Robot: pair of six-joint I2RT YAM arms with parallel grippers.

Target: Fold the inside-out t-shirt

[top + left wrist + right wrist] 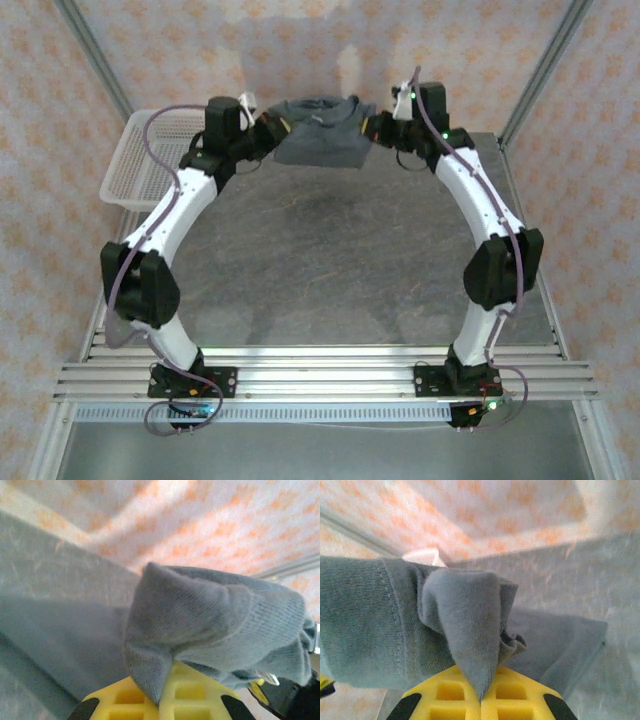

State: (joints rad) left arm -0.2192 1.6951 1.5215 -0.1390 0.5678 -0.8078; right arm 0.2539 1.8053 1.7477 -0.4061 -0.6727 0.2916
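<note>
T-shirt (322, 140) hangs bunched between the two arms at the far edge of the tabletop (320, 260), apparently being raised to spread before folding. The left fingers (125, 700) and right fingers (515, 692) each clamp a pinch of cloth. Next, they likely need to draw apart and lay it flat.

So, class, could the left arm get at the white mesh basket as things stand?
Probably not freely: the mesh basket lies close beside it, but the left end effector is shut on the t-shirt.
</note>
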